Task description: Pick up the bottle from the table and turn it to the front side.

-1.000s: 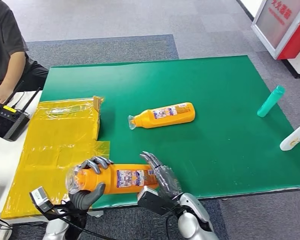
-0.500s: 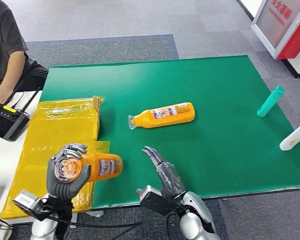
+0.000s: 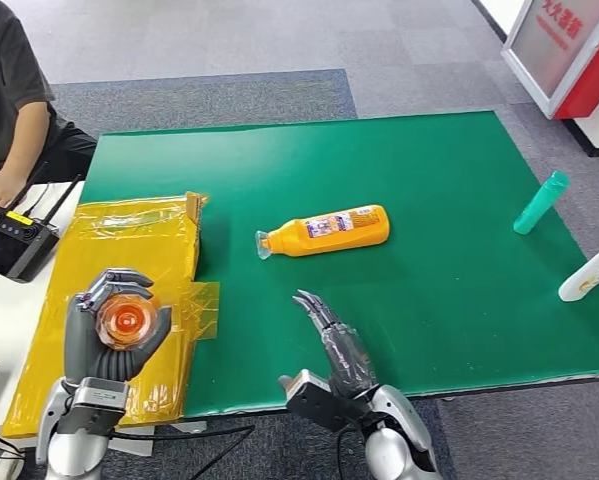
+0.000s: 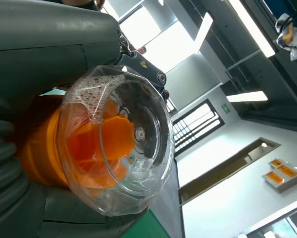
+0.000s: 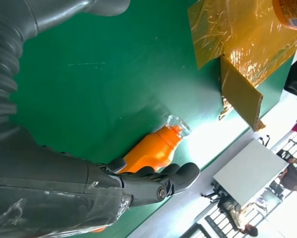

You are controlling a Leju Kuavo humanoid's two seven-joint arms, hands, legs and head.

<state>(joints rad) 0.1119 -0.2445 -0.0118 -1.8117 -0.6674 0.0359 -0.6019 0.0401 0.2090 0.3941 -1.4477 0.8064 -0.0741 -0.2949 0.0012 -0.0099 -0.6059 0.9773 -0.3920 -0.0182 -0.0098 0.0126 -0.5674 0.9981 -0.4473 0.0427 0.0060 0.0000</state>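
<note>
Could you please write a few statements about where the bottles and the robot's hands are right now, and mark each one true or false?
1. The left hand grips an orange bottle with its clear cap towards the head camera. True.
2. The right hand holds a bottle. False: it is empty, fingers apart, over the green mat.
3. A second orange bottle lies on its side on the mat. True.
4. The teal bottle stands on the yellow sheet. False: it lies near the mat's right edge.
</note>
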